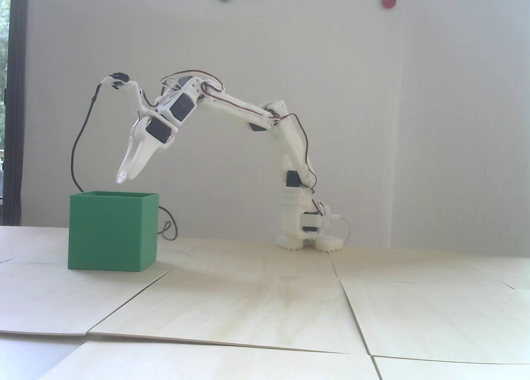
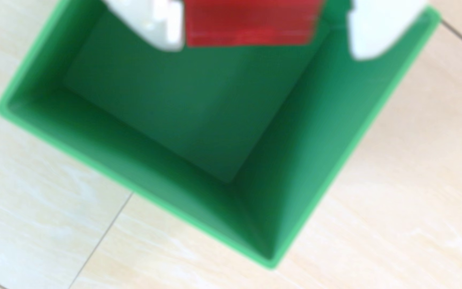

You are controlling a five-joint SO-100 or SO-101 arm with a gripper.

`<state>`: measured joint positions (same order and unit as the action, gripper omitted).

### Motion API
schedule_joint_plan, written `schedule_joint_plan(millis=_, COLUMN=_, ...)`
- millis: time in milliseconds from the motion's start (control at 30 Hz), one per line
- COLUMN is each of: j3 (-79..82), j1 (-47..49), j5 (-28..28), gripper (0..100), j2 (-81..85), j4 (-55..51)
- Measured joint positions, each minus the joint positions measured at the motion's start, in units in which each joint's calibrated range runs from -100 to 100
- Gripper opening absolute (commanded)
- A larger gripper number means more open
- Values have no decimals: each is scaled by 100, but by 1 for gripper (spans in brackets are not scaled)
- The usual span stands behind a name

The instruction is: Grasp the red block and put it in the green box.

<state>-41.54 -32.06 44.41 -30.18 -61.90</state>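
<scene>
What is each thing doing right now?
gripper: open, above the box, fingers apart with a gap beside the block.
block: between the fingers over the box; blurry, cannot tell if falling or lying inside.
box: upright on the table, top open.
table: pale wood panels, holding the box and arm.

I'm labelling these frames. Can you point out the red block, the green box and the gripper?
red block [image 2: 249, 25], wrist view, its facing side.
green box [image 1: 105, 233], fixed view, front wall.
gripper [image 1: 123, 177], fixed view, between the fingertips.
</scene>
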Motion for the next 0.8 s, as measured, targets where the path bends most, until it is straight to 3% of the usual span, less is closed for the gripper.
schedule_joint_plan(millis=333, j3=-9, j1=8, j5=0, gripper=25, j2=25, j4=-50)
schedule_joint_plan(millis=567, j3=260, j1=313, j5=0, gripper=25, j2=1320, j4=-591)
schedule_joint_plan(millis=800, j3=2256, j1=1009, j5=0, gripper=11, j2=3653, j4=-1772)
